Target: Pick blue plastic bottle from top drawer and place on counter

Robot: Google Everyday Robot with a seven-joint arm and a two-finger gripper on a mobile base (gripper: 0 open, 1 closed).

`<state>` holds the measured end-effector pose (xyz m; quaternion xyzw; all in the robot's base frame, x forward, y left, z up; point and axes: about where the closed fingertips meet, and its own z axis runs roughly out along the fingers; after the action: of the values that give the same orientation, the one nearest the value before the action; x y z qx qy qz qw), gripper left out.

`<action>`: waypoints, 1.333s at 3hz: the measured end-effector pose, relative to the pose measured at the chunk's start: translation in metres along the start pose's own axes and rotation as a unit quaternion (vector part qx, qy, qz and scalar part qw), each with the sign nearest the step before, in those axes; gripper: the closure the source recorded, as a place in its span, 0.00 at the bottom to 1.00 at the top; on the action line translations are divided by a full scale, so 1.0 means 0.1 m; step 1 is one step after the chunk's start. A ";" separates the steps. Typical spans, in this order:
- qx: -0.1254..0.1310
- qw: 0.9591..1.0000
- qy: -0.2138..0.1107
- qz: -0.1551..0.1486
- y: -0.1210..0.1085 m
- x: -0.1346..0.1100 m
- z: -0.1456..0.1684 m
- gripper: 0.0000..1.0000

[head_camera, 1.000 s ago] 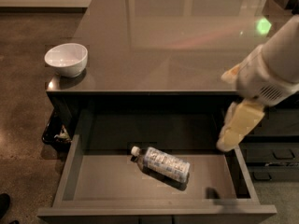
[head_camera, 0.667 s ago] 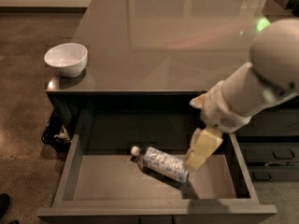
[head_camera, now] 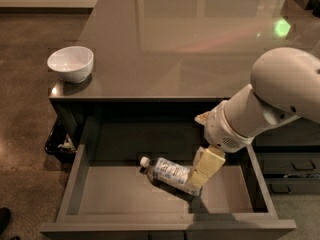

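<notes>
- Camera view, counted: one bottle (head_camera: 169,172), one bowl (head_camera: 70,63), one open drawer (head_camera: 111,196), one counter (head_camera: 175,44), one arm (head_camera: 265,101) with one gripper (head_camera: 196,182).
- Gripper down inside the drawer, right at the bottle's base end and overlapping it; open, not clamped on the bottle.
- Bottle lying on its side on the drawer floor, near the middle; clear plastic, white cap, pale blue-white patterned label.
- No readable writing or brand on the label, nor anywhere else in view.
- Long axis on a shallow diagonal: cap pointing away from the gripper, toward the picture's left and the drawer's back; base toward the right and front, at the gripper.
- Drawer grey and shallow, standing out from under the counter; wide bare floor to the left of the gripper, a narrower strip to its right.
- Counter glossy and dark, above and behind the gripper, with one green light spot (head_camera: 281,27) near its far right.
- Bowl white and upright at the counter's front left corner, well apart from the gripper, up and to its left.
- Arm cream-white, reaching in from the right over the counter's front edge.
- Two closed dark drawers (head_camera: 295,165) with bar handles to the right of the gripper.
</notes>
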<state>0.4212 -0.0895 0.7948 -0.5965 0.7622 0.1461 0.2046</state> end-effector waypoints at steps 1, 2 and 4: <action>-0.004 1.000 -0.024 0.001 -0.08 0.07 0.21 0.00; 0.007 0.998 -0.064 0.009 -0.20 0.23 0.56 0.00; 0.067 0.992 -0.107 -0.005 -0.50 0.18 1.10 0.00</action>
<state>0.4808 -0.0653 0.6910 -0.5663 0.7409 0.1565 0.3253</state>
